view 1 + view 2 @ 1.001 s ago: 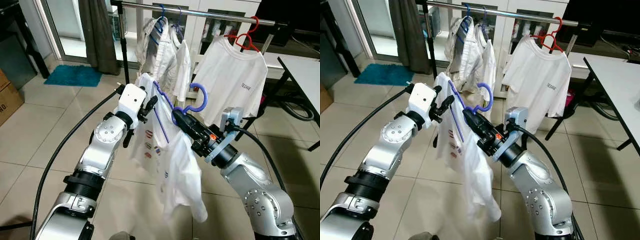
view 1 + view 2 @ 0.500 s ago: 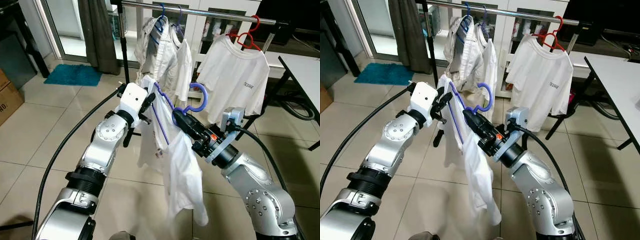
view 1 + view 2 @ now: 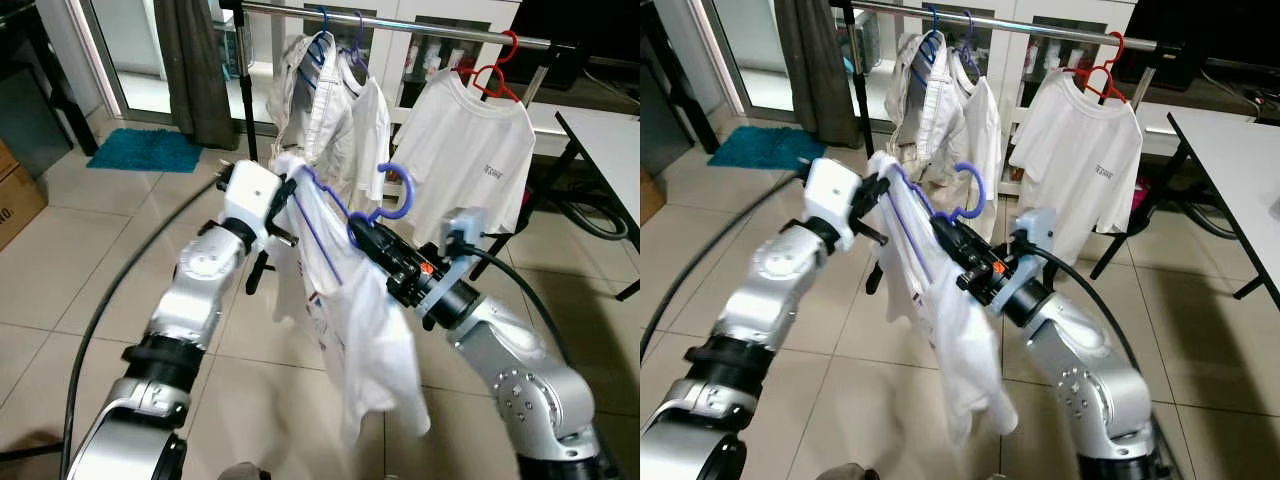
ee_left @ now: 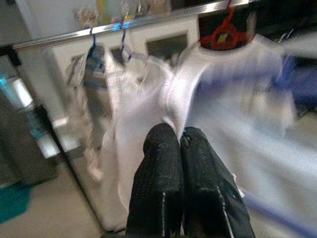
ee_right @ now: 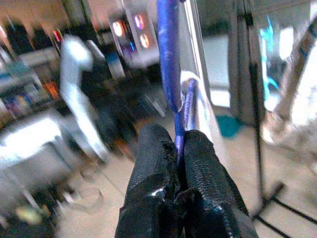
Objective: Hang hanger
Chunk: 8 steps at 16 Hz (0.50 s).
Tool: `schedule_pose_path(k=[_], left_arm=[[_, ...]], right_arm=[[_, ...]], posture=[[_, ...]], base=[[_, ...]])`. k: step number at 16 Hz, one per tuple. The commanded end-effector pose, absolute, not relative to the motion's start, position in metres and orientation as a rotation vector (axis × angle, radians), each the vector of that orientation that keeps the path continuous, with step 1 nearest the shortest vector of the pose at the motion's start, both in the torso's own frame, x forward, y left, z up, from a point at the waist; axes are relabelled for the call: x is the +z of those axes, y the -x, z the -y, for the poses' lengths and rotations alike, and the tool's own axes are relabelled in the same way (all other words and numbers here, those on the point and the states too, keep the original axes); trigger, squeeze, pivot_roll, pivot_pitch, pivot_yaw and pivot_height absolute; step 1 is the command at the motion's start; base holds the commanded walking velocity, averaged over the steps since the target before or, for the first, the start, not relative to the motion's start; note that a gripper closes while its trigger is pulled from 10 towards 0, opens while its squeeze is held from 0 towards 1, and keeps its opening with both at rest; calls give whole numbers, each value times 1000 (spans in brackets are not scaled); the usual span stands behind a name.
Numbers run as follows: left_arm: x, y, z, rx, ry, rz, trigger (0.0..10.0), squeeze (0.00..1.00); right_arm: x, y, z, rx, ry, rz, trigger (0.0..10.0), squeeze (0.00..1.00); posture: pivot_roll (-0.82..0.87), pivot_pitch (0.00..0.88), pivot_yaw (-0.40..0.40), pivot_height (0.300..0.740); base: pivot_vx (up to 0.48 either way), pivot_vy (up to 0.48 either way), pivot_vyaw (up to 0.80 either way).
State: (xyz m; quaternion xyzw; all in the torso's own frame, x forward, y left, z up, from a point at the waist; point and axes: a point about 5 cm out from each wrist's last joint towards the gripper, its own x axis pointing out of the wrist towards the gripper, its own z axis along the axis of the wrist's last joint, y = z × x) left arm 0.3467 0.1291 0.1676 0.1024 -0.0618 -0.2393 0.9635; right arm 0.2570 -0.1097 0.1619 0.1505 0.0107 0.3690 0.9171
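Your blue hanger (image 3: 345,205) sits in mid-air between the two arms, below and in front of the clothes rail (image 3: 400,22), with its hook (image 3: 397,190) curling up on the right side and not touching the rail. A white shirt (image 3: 355,320) is draped on it and hangs down toward the tiled floor (image 3: 80,260).

Your right tool (image 3: 362,232) has its two black fingers (image 5: 163,163) pinched together on the hanger's blue neck just under the hook. Your left tool (image 3: 283,190) is at the hanger's other shoulder, its fingers (image 4: 163,163) pressed together with white shirt fabric caught between them.

On the rail you already have two blue hangers (image 3: 335,30) carrying pale garments (image 3: 320,100) at the left, and a red hanger (image 3: 495,70) with a white T-shirt (image 3: 470,150) further right. A white surface (image 3: 610,150) stands at the far right, and a teal mat (image 3: 145,150) lies on the floor near a dark curtain (image 3: 195,60).
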Motion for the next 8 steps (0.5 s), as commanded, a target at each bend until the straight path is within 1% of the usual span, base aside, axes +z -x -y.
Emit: schedule_pose_path(k=[1, 3, 4, 5, 6, 7, 8], left_arm=[[181, -344, -134, -508, -157, 177, 0, 0], [201, -338, -146, -551, -42, 241, 0, 0], [213, -335, -155, -602, 7, 254, 0, 0], [216, -335, -160, -602, -9, 254, 0, 0], [219, -340, -172, -549, -67, 244, 0, 0], [221, -346, -188, -460, -138, 214, 0, 0], [220, -358, -225, -232, -301, 130, 0, 0]], right_arm=[[158, -259, 111, 758, -254, -42, 0, 0], [145, -254, 117, 807, -152, -119, 0, 0], [137, -249, 123, 844, -85, -170, 0, 0], [136, -247, 125, 858, -77, -179, 0, 0], [136, -244, 128, 887, -72, -183, 0, 0], [138, -242, 131, 914, -78, -176, 0, 0], [147, -237, 137, 960, -144, -140, 0, 0]], posture=[[-82, 0, -29, 740], [-80, 0, -28, 740], [-78, 0, -30, 740], [-78, 0, -29, 740], [-77, 0, -27, 740], [-76, 0, -25, 740], [-73, 0, -23, 740]], base=[[0, 0, 0], [0, 0, 0], [0, 0, 0], [0, 0, 0], [0, 0, 0], [0, 0, 0], [0, 0, 0]])
